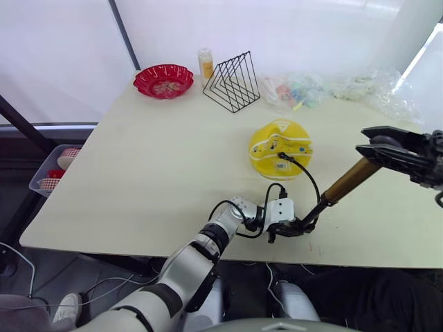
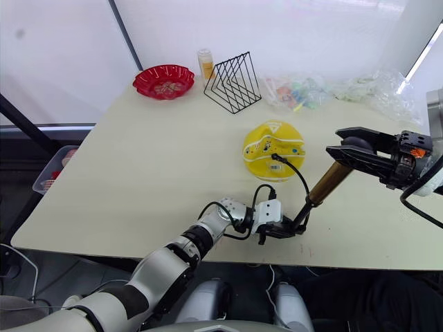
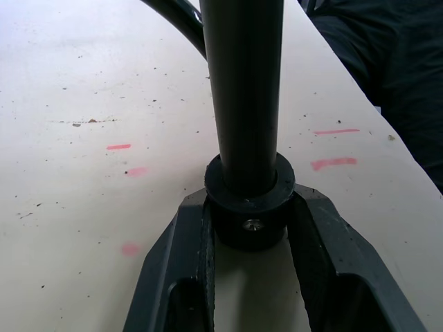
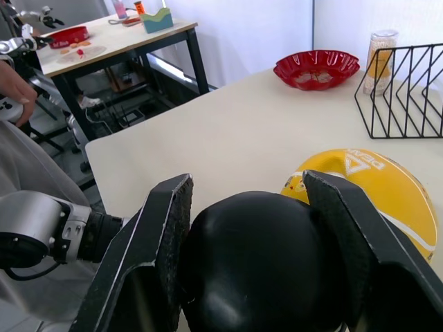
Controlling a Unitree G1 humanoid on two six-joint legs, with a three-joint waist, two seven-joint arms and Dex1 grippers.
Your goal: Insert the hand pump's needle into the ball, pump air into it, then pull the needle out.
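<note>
Pump spans both grippers, tilted, base low near the table's front edge, handle high toward the robot's right.

- Left gripper: fingers narrow, clamped on either side of the pump's black base cap, which sits on or just above the table. Left wrist view shows the cap wedged between the two fingers, black shaft rising straight up from it.
- Right gripper: fingers closed around the pump's round black handle knob; right wrist view shows the knob touching both pads. Gold-bronze barrel runs down from the knob toward the base.
- Hose: thin, black, arcs from the pump's lower end up to the top of the ball.
- Needle fitting: sits on the ball's upper surface at the hose end; metal pin itself too small to make out, so depth of insertion cannot be judged.
- Ball: yellow, flattened, visibly under-inflated, resting on the table just behind the pump base.

Back of table: red bowl, black wire rack, small bottle, clear plastic bags.
</note>
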